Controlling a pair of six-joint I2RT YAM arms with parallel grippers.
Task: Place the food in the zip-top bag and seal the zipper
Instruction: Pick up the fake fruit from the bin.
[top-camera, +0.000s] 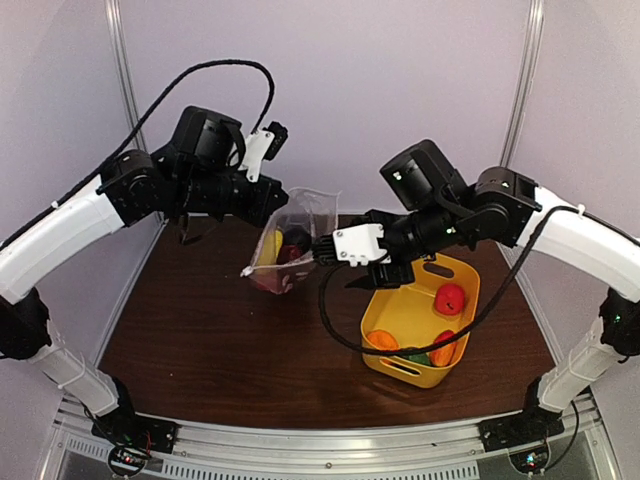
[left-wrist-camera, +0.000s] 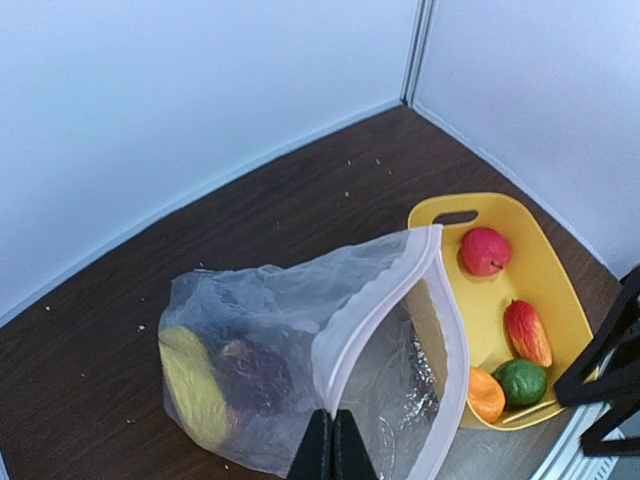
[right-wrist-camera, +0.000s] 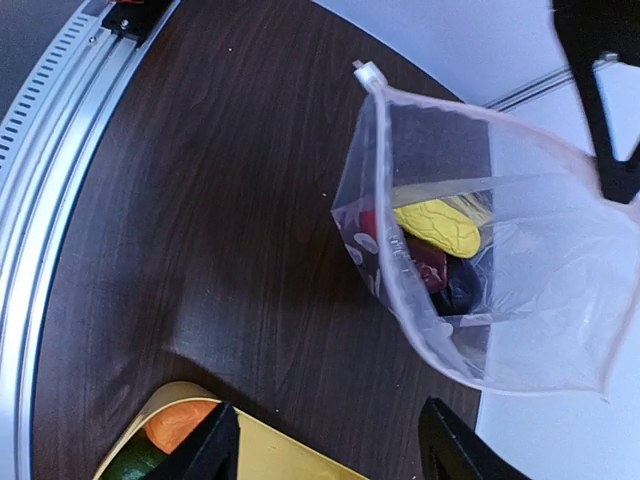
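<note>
We hold the zip-top bag (top-camera: 310, 215) up at centre frame.
Our left jaws clench its rim; our right jaws hang released beside it, yellow tub (top-camera: 400, 312) lower right.

Left end effector (left-wrist-camera: 328, 442) is clamped on the zip-top bag (left-wrist-camera: 300, 330), right end effector (right-wrist-camera: 330, 440) spread apart.

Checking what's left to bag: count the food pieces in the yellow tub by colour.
Pinkish-red piece: 1
Red-orange piece: 1
Orange piece: 1
Green piece: 1
Total in the yellow tub: 4
</note>
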